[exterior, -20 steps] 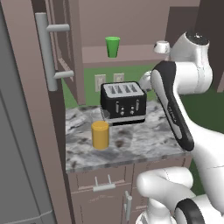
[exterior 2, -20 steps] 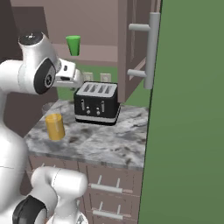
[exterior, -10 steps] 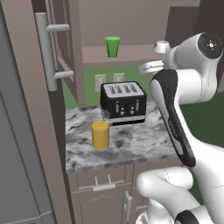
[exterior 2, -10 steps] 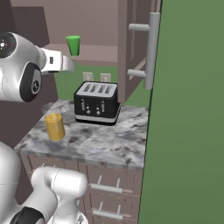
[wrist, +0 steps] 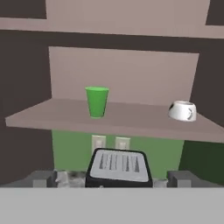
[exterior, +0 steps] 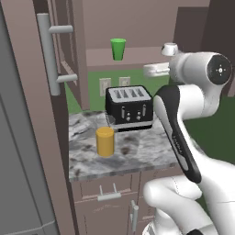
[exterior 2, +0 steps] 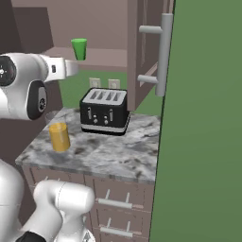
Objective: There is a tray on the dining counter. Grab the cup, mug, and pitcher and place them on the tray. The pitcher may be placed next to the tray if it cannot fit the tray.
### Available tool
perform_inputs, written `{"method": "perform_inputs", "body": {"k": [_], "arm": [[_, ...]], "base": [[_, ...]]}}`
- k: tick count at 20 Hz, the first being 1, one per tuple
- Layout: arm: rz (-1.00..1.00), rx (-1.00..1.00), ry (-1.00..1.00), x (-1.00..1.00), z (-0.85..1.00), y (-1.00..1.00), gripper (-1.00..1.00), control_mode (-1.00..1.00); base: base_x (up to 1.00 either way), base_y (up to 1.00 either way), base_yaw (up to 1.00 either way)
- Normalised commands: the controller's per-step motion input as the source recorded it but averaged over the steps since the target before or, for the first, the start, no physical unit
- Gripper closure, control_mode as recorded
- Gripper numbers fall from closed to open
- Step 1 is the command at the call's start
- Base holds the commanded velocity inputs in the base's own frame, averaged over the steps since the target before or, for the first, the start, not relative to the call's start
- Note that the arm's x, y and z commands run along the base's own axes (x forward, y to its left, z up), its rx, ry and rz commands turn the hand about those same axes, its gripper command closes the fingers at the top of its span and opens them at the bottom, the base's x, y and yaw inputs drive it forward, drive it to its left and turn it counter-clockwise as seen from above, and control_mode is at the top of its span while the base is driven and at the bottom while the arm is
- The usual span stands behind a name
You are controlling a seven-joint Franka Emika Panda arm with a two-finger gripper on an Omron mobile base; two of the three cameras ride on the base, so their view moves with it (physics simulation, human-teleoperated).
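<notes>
Two grey fingertips of the gripper [wrist: 112, 186] stand wide apart with nothing between them, facing a pale brown shelf [wrist: 131, 120] well ahead. On it the green cup [wrist: 96, 101] stands upright left of centre, and the white mug [wrist: 183, 110] sits well apart to its right. The cup looks light, stiff and smooth, so a squeeze across its upper wall, below the rim, seems safest; its taper may let it slip downward. Below the shelf, a black toaster [exterior: 129, 106] sits on the small marbled counter [exterior: 137, 153], and the yellow pitcher [exterior: 105, 142] stands near its front left.
</notes>
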Motion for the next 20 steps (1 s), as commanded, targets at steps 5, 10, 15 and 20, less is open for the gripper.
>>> {"method": "perform_inputs", "body": {"k": [5,10,15,20], "arm": [[0.01,0.04,-0.29,0.02,0.12,0.0,-1.0,-1.0],[0.0,0.0,-0.32,0.12,0.2,0.01,-1.0,-1.0],[0.02,0.0,-0.06,0.38,0.05,0.0,-1.0,-1.0],[0.05,0.05,0.07,0.55,0.05,0.01,-1.0,-1.0]], "base": [[0.0,0.0,0.0],[0.0,0.0,0.0],[0.0,0.0,0.0],[0.0,0.0,0.0]]}}
